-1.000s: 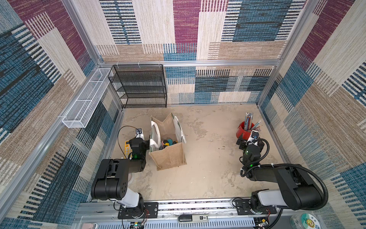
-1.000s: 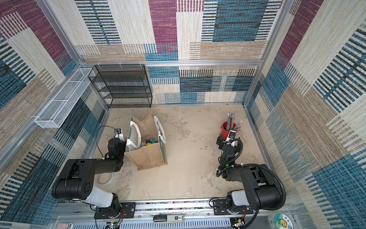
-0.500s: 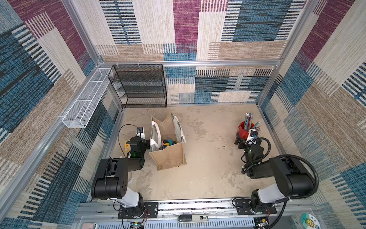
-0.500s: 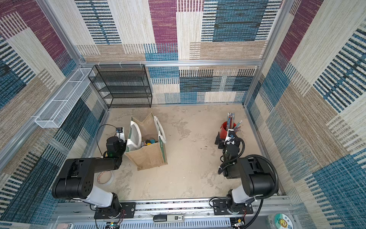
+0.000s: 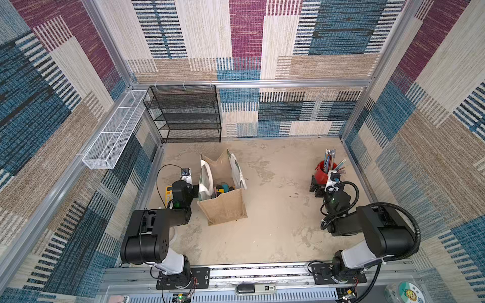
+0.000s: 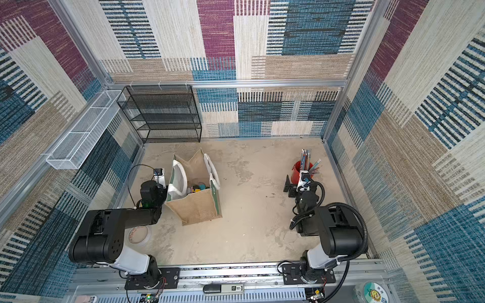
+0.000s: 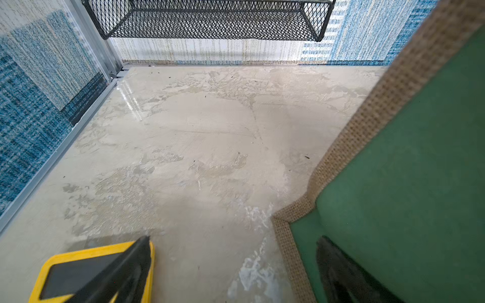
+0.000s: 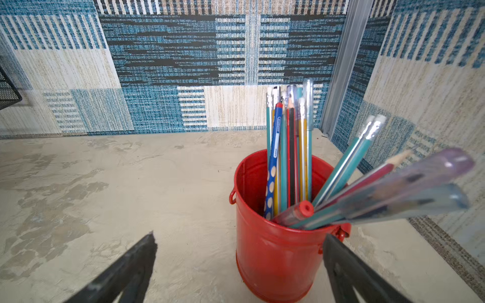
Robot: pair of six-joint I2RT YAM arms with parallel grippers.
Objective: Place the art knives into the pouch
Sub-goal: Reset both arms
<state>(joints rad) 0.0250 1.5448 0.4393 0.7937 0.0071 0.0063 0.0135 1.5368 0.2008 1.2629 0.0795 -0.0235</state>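
The pouch (image 5: 223,207), a tan jute bag with white rope handles, stands open at the left middle of the floor in both top views (image 6: 195,207). Several small coloured items lie inside it. I cannot pick out the art knife in any view. My left gripper (image 7: 233,238) is open, low beside the pouch's green face (image 7: 406,157), one finger in front of that face and one over a yellow-framed black object (image 7: 78,270). My right gripper (image 8: 240,234) is open at a red bucket of pens (image 8: 275,251), which stands between its fingers, close to one.
A black mesh shelf (image 5: 183,115) hangs on the back wall. A white wire basket (image 5: 112,133) hangs on the left wall. A tape roll (image 6: 139,234) lies under the left arm. Bare floor lies between the pouch and the red bucket (image 5: 321,173).
The right arm has drawn its elbow in and carried its open gripper closer to the red bucket. The left gripper has crept slightly forward beside the pouch.
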